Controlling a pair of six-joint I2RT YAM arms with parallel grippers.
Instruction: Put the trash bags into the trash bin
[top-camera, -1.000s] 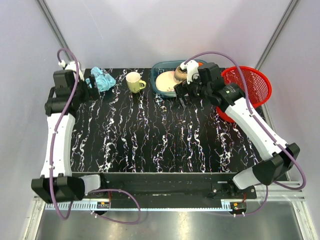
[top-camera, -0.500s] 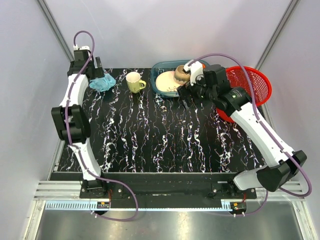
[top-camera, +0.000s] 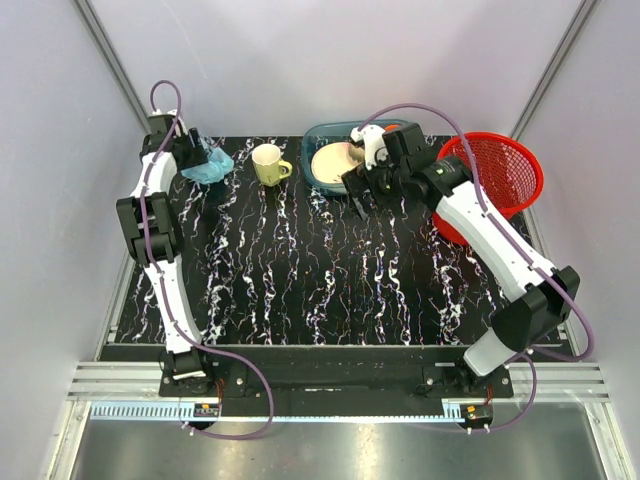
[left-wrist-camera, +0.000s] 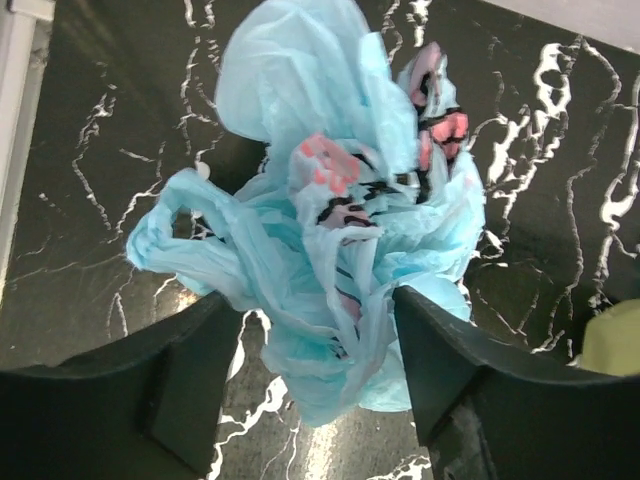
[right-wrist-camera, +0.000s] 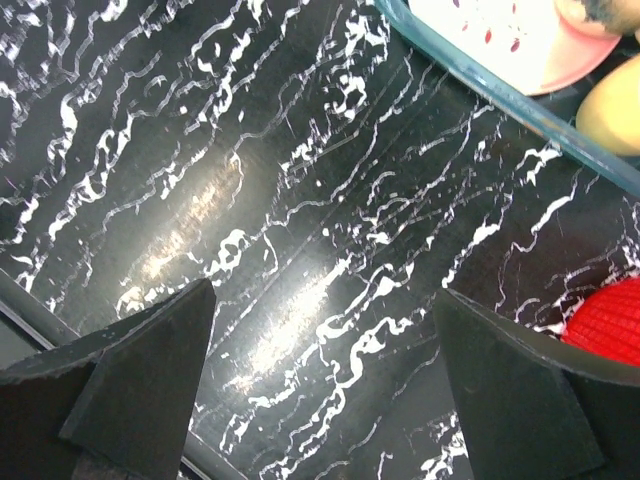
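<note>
The light-blue trash bag (left-wrist-camera: 340, 220) lies crumpled at the table's (top-camera: 300, 290) far-left corner, well apart from the red mesh bin (top-camera: 532, 170) at the far right. The left gripper (left-wrist-camera: 318, 300) straddles the bag's near end, fingers half spread and touching plastic. The right gripper (right-wrist-camera: 325, 295) hangs spread wide over bare tabletop beside the teal tray (top-camera: 316, 136).

Your left arm (top-camera: 155, 185): white shells on the long links, black housings at the joints, and a purple cable (top-camera: 165, 83) running its length.

Your right arm (top-camera: 500, 240): same white-and-black build, with a second purple cable (top-camera: 410, 104) and a white block at the wrist.

Your left base (top-camera: 185, 365) at 7 o'clock and right base (top-camera: 445, 380) at 5 o'clock in the top view: black blocks.

Your left gripper (left-wrist-camera: 312, 298): two matt black wedge-shaped fingers (left-wrist-camera: 190, 385) with plain faces.

Your right gripper (right-wrist-camera: 325, 292): a matching pair, broad and flat-sided, tapering towards the tips.
</note>
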